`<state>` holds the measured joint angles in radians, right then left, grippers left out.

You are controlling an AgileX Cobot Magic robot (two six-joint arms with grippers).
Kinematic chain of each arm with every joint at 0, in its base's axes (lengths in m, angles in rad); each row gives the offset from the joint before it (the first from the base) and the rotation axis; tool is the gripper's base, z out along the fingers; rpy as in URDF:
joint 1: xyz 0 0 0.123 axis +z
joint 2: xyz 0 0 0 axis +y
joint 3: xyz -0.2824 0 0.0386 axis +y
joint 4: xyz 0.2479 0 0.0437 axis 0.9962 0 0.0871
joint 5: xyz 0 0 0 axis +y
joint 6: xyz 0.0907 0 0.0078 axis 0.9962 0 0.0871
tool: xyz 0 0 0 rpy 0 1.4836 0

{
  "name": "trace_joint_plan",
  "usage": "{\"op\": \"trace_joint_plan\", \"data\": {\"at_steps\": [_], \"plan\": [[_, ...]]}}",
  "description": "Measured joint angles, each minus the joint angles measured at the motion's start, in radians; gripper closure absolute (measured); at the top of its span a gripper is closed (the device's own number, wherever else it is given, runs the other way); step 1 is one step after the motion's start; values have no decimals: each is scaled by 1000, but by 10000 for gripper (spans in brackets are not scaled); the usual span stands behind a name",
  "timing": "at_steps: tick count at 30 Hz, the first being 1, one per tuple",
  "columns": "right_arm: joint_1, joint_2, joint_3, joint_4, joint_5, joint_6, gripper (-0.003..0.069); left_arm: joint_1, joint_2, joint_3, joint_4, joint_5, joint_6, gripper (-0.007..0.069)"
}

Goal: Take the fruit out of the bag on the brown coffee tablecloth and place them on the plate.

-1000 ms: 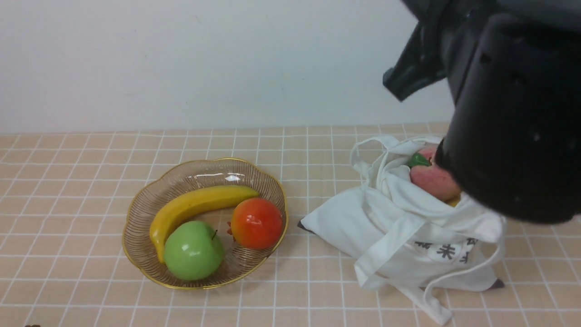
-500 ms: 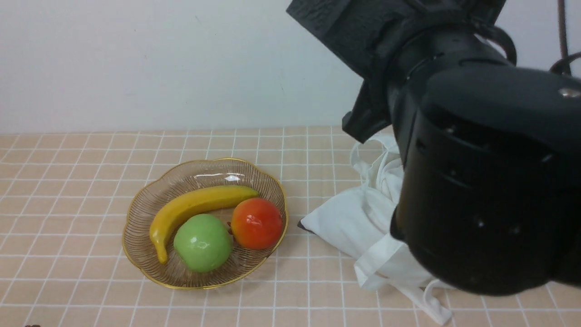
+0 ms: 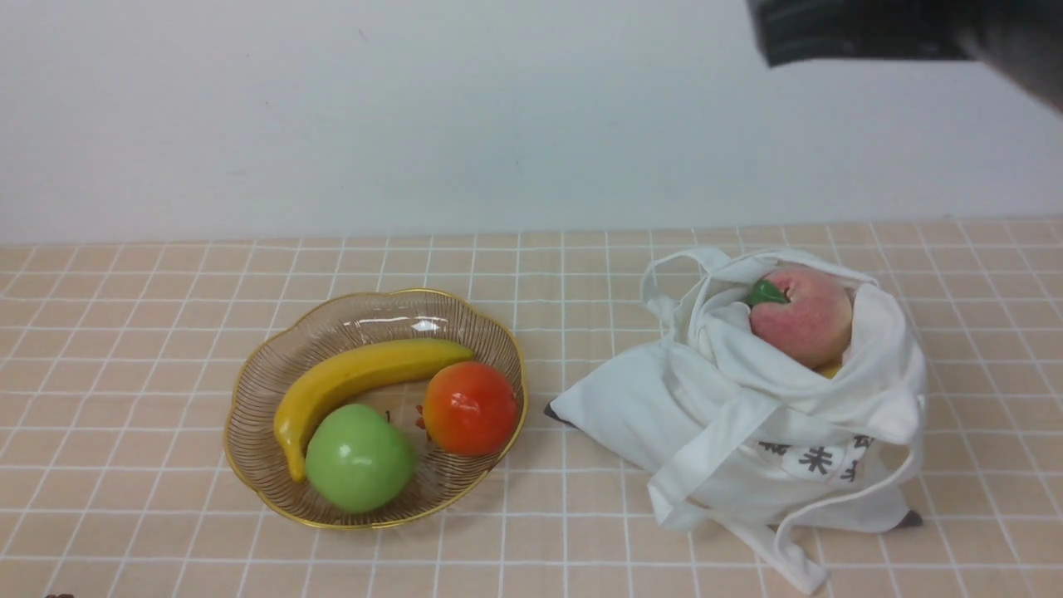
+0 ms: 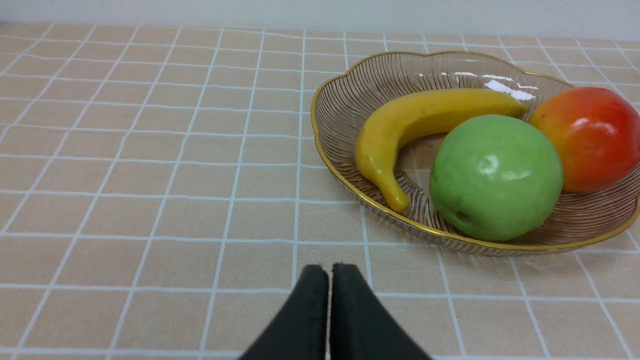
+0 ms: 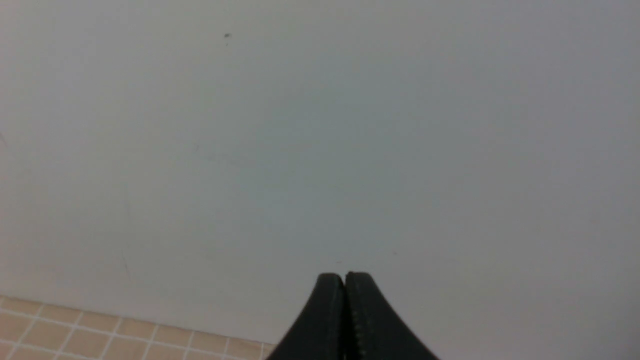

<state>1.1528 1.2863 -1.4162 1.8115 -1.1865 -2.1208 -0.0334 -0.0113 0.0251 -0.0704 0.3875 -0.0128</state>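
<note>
With its fingertips together and nothing between them, the left gripper [image 4: 330, 267] waits near the ribbed, gold-rimmed glass dish [image 3: 375, 526], which holds a smooth curved banana [image 3: 365, 374], a glossy green apple [image 3: 360, 458] and a red-orange pomegranate [image 3: 470, 408]. Rightward, the soft, creased white tote [image 3: 656, 407] cradles a matte pink peach [image 3: 801, 316] at its mouth. The right gripper [image 5: 345, 275], closed and empty, should open wide above the peach, avoiding the cloth folds.
</note>
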Motion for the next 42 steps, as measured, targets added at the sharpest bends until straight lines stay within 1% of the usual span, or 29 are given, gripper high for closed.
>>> {"op": "trace_joint_plan", "data": {"at_steps": [3, 5, 7, 10, 11, 12, 15, 18, 21, 24, 28, 34, 36, 39, 42], "plan": [[0, -30, 9, 0, 11, 27, 673, 0, 0, 0, 0, 0, 0, 632], [0, -55, 40, 0, 43, 68, 673, 0, 0, 0, 0, 0, 0, 632], [0, -76, 77, 0, 82, 125, 673, 0, 0, 0, 0, 0, -1, 632], [0, -107, 152, 0, 178, 279, 673, 0, 0, 0, 0, 0, -1, 632], [0, -109, 157, 0, 178, 279, 673, 0, 0, 0, 0, 0, -1, 632], [0, -125, 197, 0, 230, 353, 673, 0, 0, 0, 0, 0, -1, 632], [0, -155, 278, 0, 336, 456, 673, 0, 0, 0, 0, 0, -1, 632], [0, -181, 362, 0, 441, 528, 673, 0, 0, 0, 0, 0, -1, 632], [0, -200, 436, 0, 533, 570, 673, 0, 0, 0, 0, 0, -1, 632], [0, -228, 534, -1, 694, 649, 673, 0, 0, 0, 0, 0, -1, 632], [0, -255, 620, -10, 855, 746, 673, 0, 0, 0, 0, 0, -1, 632], [0, -264, 702, -26, 1000, 910, 673, 0, 0, 0, 0, 0, -1, 632], [0, -264, 714, -26, 1006, 912, 673, 0, 0, 0, 0, 0, -1, 632], [0, -264, 717, -27, 962, 901, 673, 0, 0, 0, 0, 0, -1, 632], [0, -264, 717, -27, 841, 911, 673, 0, 0, 0, 0, 0, -1, 632]]}}
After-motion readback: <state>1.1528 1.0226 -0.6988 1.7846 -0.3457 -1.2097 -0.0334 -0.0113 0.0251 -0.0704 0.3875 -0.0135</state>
